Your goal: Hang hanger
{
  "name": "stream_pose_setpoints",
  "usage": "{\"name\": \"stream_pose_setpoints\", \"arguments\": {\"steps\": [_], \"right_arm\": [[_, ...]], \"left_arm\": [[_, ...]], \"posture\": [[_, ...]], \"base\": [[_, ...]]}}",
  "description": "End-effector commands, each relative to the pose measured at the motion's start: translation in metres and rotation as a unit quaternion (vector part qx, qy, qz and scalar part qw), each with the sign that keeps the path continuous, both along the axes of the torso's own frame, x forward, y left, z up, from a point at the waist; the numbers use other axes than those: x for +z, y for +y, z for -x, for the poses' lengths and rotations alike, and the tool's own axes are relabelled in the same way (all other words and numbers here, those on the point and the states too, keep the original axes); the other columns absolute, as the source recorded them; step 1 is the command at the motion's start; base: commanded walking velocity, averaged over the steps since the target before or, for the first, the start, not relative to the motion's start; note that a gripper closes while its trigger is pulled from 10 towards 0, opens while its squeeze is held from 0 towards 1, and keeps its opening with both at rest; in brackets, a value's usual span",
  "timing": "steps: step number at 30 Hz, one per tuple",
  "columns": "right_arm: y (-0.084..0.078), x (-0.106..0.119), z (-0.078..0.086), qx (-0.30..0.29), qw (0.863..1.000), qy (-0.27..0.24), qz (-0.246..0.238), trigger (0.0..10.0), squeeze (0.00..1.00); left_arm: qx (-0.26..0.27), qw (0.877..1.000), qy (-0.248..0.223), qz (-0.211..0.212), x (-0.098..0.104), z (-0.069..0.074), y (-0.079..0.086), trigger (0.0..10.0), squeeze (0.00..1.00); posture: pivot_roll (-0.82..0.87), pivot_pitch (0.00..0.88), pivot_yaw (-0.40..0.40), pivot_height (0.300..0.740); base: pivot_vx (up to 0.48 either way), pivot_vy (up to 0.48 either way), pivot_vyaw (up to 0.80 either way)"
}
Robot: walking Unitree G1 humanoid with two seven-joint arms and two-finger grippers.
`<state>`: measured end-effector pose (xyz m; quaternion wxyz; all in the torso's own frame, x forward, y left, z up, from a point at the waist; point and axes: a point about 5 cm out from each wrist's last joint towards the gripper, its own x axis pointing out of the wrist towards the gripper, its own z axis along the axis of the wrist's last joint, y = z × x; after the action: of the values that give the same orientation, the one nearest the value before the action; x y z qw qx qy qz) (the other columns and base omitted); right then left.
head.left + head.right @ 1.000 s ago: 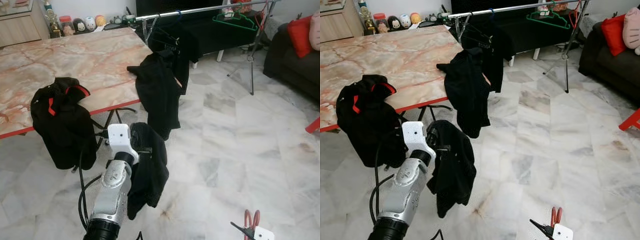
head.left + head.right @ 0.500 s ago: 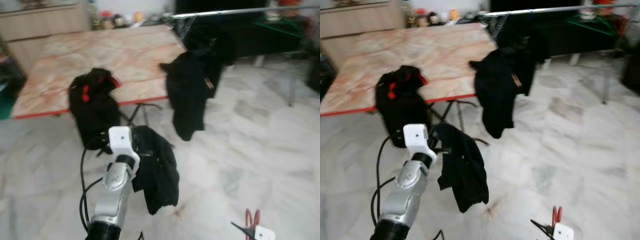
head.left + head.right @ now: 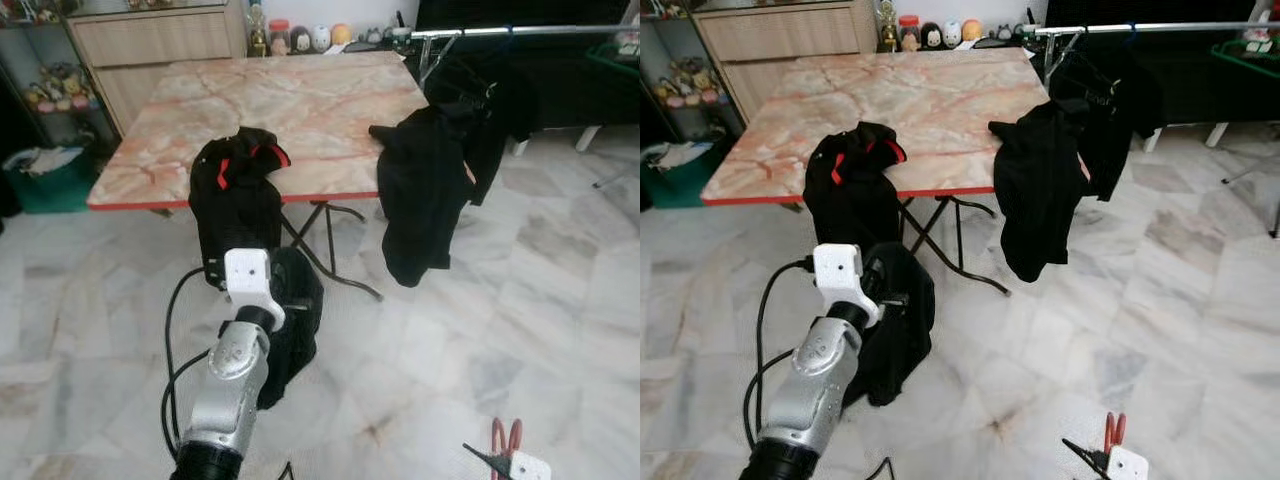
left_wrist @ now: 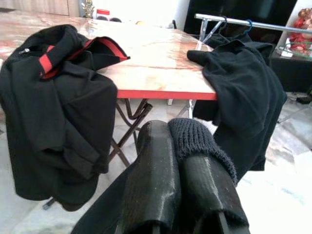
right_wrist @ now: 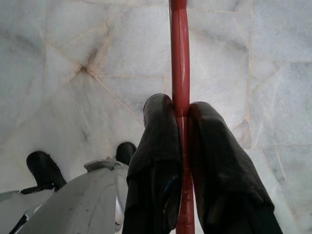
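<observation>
I see a marble-patterned table [image 3: 300, 100] with a red edge, two black garments draped over its near side, on a glossy marble floor [image 3: 520, 320]. My left gripper [image 4: 183, 161] is clamped on a soft black knit garment [image 3: 290, 330] hanging below the table. My right gripper [image 5: 181, 117] pinches the thin red hanger [image 5: 179, 58], its bar running lengthwise between the closed fingers, at about table height over the floor.

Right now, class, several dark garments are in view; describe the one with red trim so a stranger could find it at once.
Start at the marble-patterned table with the red edge. On its front edge, toward the robot's left, a black jacket is draped half over the side. Its red collar trim sets it apart from the plain black garment at the table's other corner.
</observation>
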<state>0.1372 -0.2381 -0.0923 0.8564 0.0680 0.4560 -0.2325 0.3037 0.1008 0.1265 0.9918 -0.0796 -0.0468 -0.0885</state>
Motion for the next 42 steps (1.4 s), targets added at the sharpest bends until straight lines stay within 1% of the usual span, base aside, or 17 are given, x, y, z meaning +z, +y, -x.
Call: {"name": "stream_pose_setpoints", "arguments": {"steps": [1, 5, 6, 8, 9, 10, 11, 12, 14, 15, 20, 28, 32, 35, 36, 42], "right_arm": [[0.001, -0.001, 0.002, -0.004, 1.0, 0.002, -0.002, 10.0, 0.0], [0.001, -0.001, 0.002, -0.005, 1.0, 0.002, -0.001, 10.0, 0.0], [0.001, -0.001, 0.002, -0.005, 1.0, 0.002, -0.001, 10.0, 0.0], [0.001, -0.001, 0.002, -0.006, 1.0, 0.002, 0.0, 10.0, 0.0], [0.0, -0.001, 0.002, -0.006, 1.0, 0.002, 0.0, 10.0, 0.0], [0.0, -0.001, 0.002, -0.006, 1.0, 0.002, 0.001, 10.0, 0.0], [0.0, -0.001, 0.002, -0.006, 1.0, 0.002, 0.001, 10.0, 0.0], [0.0, -0.001, 0.002, -0.007, 1.0, 0.002, 0.001, 10.0, 0.0], [0.0, -0.001, 0.002, -0.007, 1.0, 0.002, 0.001, 10.0, 0.0], [0.0, -0.001, 0.002, -0.007, 1.0, 0.001, 0.001, 10.0, 0.0], [0.001, -0.001, 0.001, -0.006, 1.0, 0.0, 0.001, 10.0, 0.0], [0.002, -0.001, 0.001, -0.011, 1.0, -0.001, 0.001, 10.0, 0.0], [0.002, -0.001, 0.001, -0.009, 1.0, -0.001, 0.0, 10.0, 0.0], [0.003, -0.001, 0.001, -0.009, 1.0, 0.0, -0.001, 10.0, 0.0], [0.003, -0.001, 0.001, -0.01, 1.0, 0.0, -0.001, 10.0, 0.0], [0.003, -0.001, 0.0, -0.016, 1.0, -0.003, 0.0, 10.0, 0.0]], "left_arm": [[-0.012, 1.0, -0.024, -0.008, 0.011, 0.003, -0.003, 10.0, 0.0], [-0.005, 0.999, -0.045, -0.021, 0.017, 0.006, 0.002, 10.0, 0.0], [0.006, 0.998, -0.055, -0.018, 0.021, 0.006, 0.005, 10.0, 0.0], [0.01, 0.998, -0.059, -0.016, 0.024, 0.006, 0.007, 10.0, 0.0], [0.016, 0.997, -0.07, -0.012, 0.029, 0.007, 0.009, 10.0, 0.0], [0.018, 0.996, -0.081, -0.019, 0.035, 0.008, 0.012, 10.0, 0.0], [0.018, 0.996, -0.081, -0.019, 0.035, 0.008, 0.012, 10.0, 0.0], [0.018, 0.995, -0.091, -0.032, 0.04, 0.008, 0.014, 10.0, 0.0], [0.017, 0.994, -0.097, -0.039, 0.043, 0.009, 0.014, 10.0, 0.0], [0.017, 0.993, -0.108, -0.049, 0.048, 0.008, 0.016, 10.0, 0.0], [0.028, 0.992, -0.115, -0.041, 0.057, 0.002, 0.019, 10.0, 0.0], [0.014, 0.991, -0.124, -0.037, 0.066, -0.001, 0.011, 10.0, 0.0], [0.014, 0.991, -0.126, -0.041, 0.068, -0.004, 0.012, 10.0, 0.0], [0.017, 0.991, -0.128, -0.042, 0.071, -0.009, 0.013, 10.0, 0.0], [0.018, 0.99, -0.133, -0.044, 0.074, -0.012, 0.014, 10.0, 0.0], [0.019, 0.988, -0.143, -0.05, 0.083, -0.021, 0.015, 10.0, 0.0]], "posture": [[-0.06, 0.0, 0.001, 0.74], [-0.05, 0.0, 0.002, 0.74], [-0.05, 0.0, 0.002, 0.74], [-0.05, 0.0, 0.002, 0.74], [-0.05, 0.0, 0.001, 0.74], [-0.05, 0.0, 0.001, 0.74], [-0.05, 0.0, 0.001, 0.74], [-0.05, 0.0, 0.001, 0.74], [-0.05, 0.0, 0.001, 0.74], [-0.05, 0.0, 0.001, 0.74], [-0.05, 0.0, 0.004, 0.74], [-0.06, 0.0, 0.013, 0.74], [-0.06, 0.0, 0.014, 0.74], [-0.06, 0.0, 0.015, 0.74], [-0.06, 0.0, 0.016, 0.74], [-0.06, 0.0, 0.014, 0.74]], "base": [[0.0, 0.0, 0.0], [0.0, 0.0, 0.0], [0.0, 0.0, 0.0], [0.259, 0.0, 0.0], [0.27, 0.0, 0.0], [0.289, 0.0, 0.0], [0.289, 0.0, 0.0], [0.296, 0.0, 0.0], [0.296, 0.0, 0.0], [0.304, 0.0, 0.0], [0.336, 0.0, 0.0], [0.413, 0.0, 0.0], [0.48, 0.0, 0.0], [0.48, 0.0, 0.0], [0.48, 0.0, 0.0], [0.48, 0.0, 0.0]]}}
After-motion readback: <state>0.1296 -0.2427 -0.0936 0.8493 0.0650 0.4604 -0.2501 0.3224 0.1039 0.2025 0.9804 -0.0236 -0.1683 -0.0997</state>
